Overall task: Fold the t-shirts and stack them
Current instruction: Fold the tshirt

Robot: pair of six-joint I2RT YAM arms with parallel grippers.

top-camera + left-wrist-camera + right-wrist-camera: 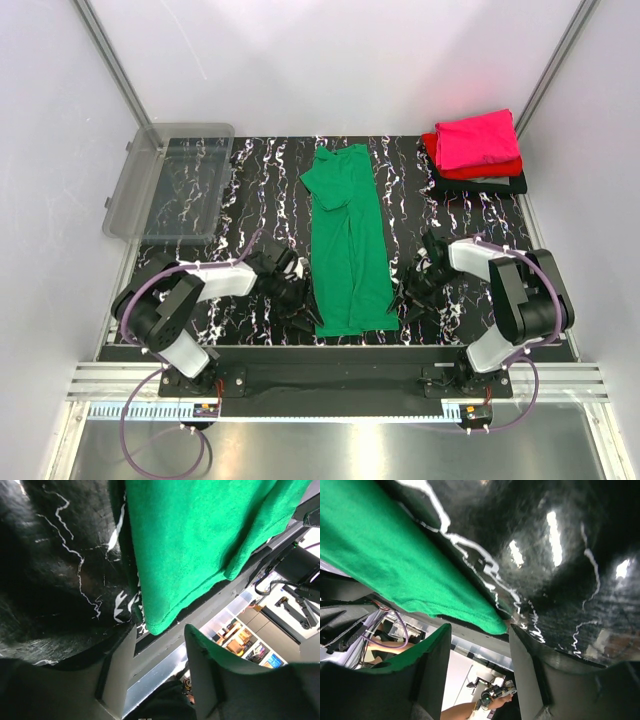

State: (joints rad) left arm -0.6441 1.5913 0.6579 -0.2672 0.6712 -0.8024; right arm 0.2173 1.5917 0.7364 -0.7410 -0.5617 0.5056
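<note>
A bright green t-shirt (346, 240), folded into a long strip, lies flat in the middle of the table. My left gripper (300, 296) is open and low at its near left corner. In the left wrist view the shirt's hem corner (155, 624) sits just ahead of the open gripper (160, 647). My right gripper (410, 296) is open at the near right corner. In the right wrist view the hem corner (497, 625) lies just ahead of the open gripper (479, 641). Neither gripper holds cloth. A folded magenta-pink shirt (480, 138) tops a red shirt (432, 148) and a black shirt (478, 184) at the back right.
A clear grey plastic bin (168, 180) stands at the back left, partly over the table's edge. The black marbled tabletop (260, 190) has a metal rail along its near edge. White walls close in both sides.
</note>
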